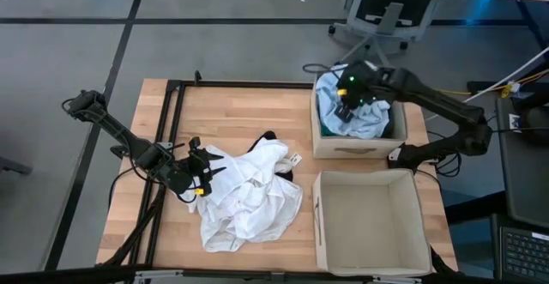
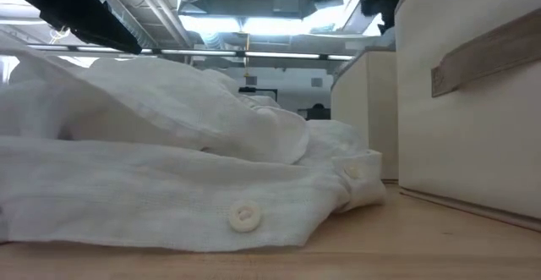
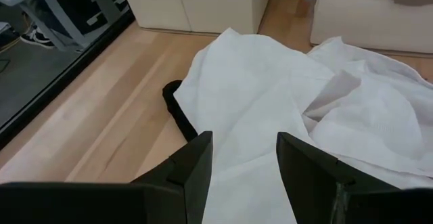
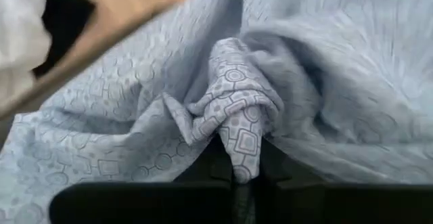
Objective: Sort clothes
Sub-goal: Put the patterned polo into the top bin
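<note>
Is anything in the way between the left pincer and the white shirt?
Nothing visible. The left pincer is open right at the edge of the white shirt, with only shirt fabric showing between its fingers. A black garment peeks out from under the shirt, off to one side.

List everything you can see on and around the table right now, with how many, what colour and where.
White garment: one, white, heaped mid-table.
Black garment: one, black, showing from under the white heap's far edge.
Pale blue garment: one, pale blue, patterned, in the far box.
Fabric boxes: two, beige, right side; far one holds clothes, near one empty.
Table: one, light wood.
Office chair: one, dark, beyond the table.
Left gripper: open, at the white heap's left edge.
Right gripper: shut on pale blue fabric over the far box.
</note>
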Available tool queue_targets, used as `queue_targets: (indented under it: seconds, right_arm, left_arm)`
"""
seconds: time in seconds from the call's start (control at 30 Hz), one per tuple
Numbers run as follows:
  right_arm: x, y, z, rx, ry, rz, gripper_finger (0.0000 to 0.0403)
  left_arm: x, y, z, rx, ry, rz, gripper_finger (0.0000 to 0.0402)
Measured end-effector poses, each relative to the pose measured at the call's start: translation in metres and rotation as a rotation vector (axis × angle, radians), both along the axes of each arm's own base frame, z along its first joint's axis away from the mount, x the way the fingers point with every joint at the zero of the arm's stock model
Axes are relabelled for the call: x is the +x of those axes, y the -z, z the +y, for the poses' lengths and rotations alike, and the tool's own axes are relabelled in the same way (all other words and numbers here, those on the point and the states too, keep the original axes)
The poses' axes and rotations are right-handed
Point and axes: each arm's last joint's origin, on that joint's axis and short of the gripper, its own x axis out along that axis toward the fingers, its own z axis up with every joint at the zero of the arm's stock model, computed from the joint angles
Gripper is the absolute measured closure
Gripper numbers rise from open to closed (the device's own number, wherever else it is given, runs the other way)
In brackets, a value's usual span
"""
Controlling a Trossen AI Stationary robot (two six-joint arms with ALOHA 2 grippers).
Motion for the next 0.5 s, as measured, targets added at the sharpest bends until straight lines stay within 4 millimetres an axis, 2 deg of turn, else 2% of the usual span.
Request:
queue_targets:
  seconds: [0.2, 0.37, 0.5]
  right_arm:
    - [0.003, 0.043, 0.003, 0.206, 0.115, -0.037, 0.0383]
    - [0.005, 0.078, 0.002, 0.255, 0.225, -0.078, 0.0362]
    - [0.005, 0.098, 0.002, 0.27, 0.261, -0.096, 0.0355]
  left_arm:
    - [0.0, 0.0, 0.0, 0.009, -0.004, -0.002, 0.0247]
    - [0.0, 0.0, 0.001, 0.02, -0.014, -0.008, 0.0247]
    - [0.0, 0.0, 0.001, 0.02, -0.015, -0.008, 0.0247]
